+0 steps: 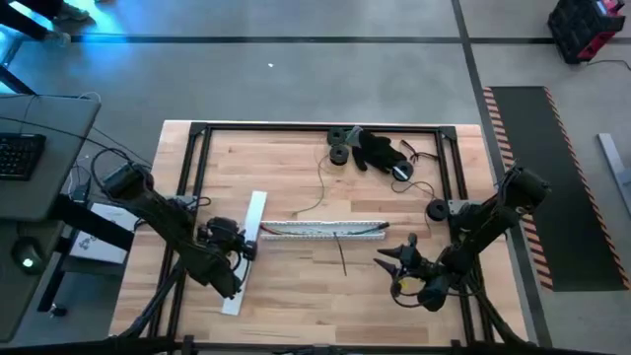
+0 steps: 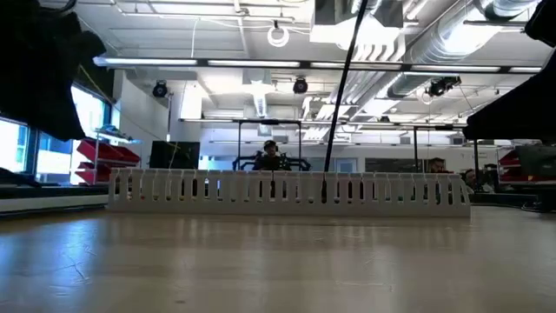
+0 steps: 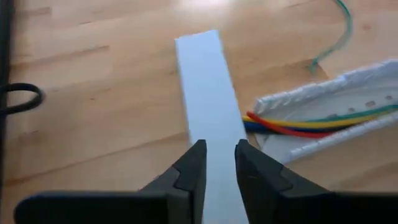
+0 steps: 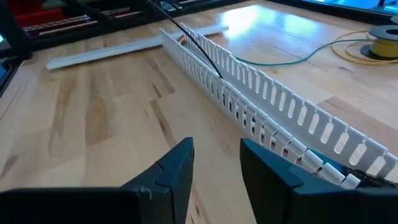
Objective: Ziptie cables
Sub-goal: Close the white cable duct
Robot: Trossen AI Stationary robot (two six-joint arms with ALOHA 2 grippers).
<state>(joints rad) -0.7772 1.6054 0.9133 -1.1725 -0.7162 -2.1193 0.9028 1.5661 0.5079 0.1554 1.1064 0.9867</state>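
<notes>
- Stood broad and pale, the wooden worktop (image 1: 296, 286), carrying everything.
- Lay across its middle, the white slotted duct (image 1: 325, 229), long axis running left to right.
- Rested inside that duct, the cables (image 3: 292, 126): red, yellow, blue, green, ends pointing toward the flat white strip (image 3: 208, 106).
- Judged light, limp and slippery; best pinched as one bundle near the exposed end.
- Hovered over the strip, left gripper (image 3: 217, 167), fingers slightly apart, empty.
- Waited near the duct's other end, right gripper (image 4: 214, 165), fingers apart, empty.

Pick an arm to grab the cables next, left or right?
Left. The left gripper hangs open over the flat white strip, beside the cables leaving the duct. The right gripper, also open, sits farther away.
</notes>
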